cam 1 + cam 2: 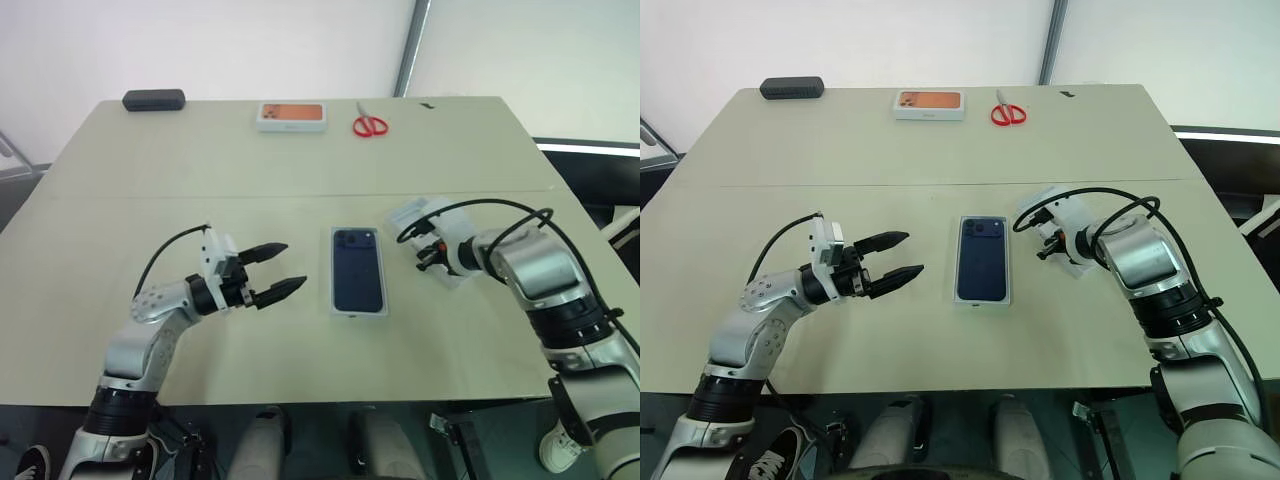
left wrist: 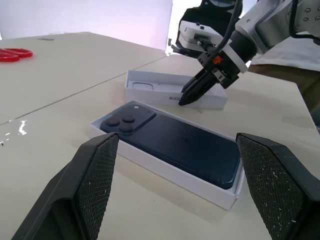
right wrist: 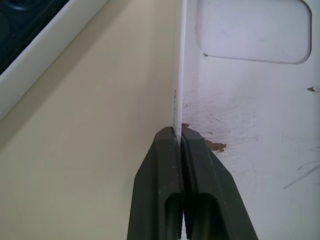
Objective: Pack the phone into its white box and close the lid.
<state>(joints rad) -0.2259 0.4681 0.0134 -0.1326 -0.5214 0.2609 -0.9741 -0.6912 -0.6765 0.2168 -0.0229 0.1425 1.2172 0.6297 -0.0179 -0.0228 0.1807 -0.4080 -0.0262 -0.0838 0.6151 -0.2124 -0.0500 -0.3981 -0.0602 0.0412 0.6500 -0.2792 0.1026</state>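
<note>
The dark blue phone (image 1: pixel 358 268) lies back up inside the shallow white box (image 2: pixel 150 165) at the table's middle, its camera cluster at the far end. Just right of it sits the lid (image 1: pixel 405 213), hollow side up, with a rounded recess showing inside. My right gripper (image 3: pixel 180 131) points down and is shut on the lid's thin side wall nearest the phone; the left wrist view also shows this gripper (image 2: pixel 182 101) pinching that wall. My left gripper (image 1: pixel 292 266) hangs level to the left of the box, open and holding nothing, pointing toward the phone.
At the table's far edge lie red scissors (image 1: pixel 370 125), a small white box with an orange picture (image 1: pixel 291 116) and a dark flat case (image 1: pixel 154 99). Bare tabletop surrounds the box on the near and left sides.
</note>
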